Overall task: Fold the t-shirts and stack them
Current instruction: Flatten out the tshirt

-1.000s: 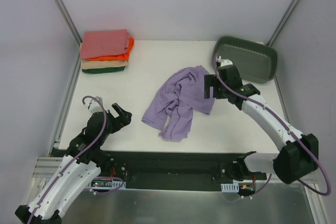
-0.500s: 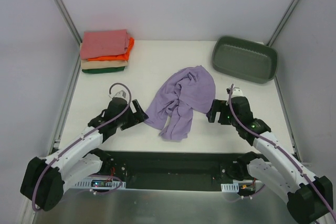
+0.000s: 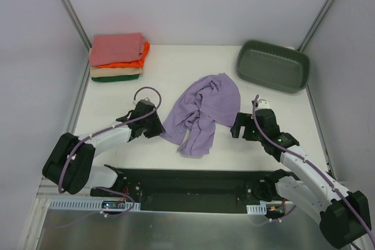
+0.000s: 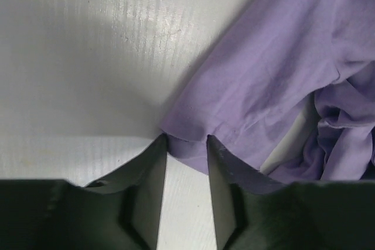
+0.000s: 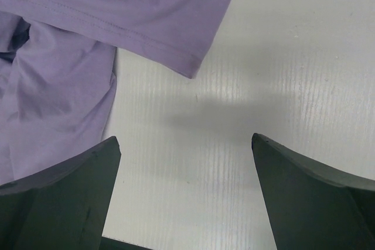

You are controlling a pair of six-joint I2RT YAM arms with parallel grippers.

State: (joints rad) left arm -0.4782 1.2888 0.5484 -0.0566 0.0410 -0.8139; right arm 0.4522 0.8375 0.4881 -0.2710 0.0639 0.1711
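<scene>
A crumpled lavender t-shirt (image 3: pixel 202 112) lies in the middle of the white table. My left gripper (image 3: pixel 157 126) is low at its left corner. In the left wrist view the two fingertips straddle that corner (image 4: pixel 186 144) with the jaws narrowed to a small gap and cloth lying between the tips (image 4: pixel 186 140). My right gripper (image 3: pixel 235 126) sits just off the shirt's right edge, open wide over bare table (image 5: pixel 184 141), with a hemmed edge of the shirt (image 5: pixel 117 16) ahead and to its left. Folded t-shirts (image 3: pixel 117 57) in salmon-pink, orange, tan and dark green are stacked at the back left.
A grey-green plastic tub (image 3: pixel 272 65) stands at the back right corner. Metal frame posts rise at both back corners. A black strip with the arm bases runs along the table's near edge (image 3: pixel 193 180).
My left arm has reached right to the shirt's left corner and its jaws have narrowed from wide open. My right arm drew back from the shirt's top to its right edge, then stayed.
</scene>
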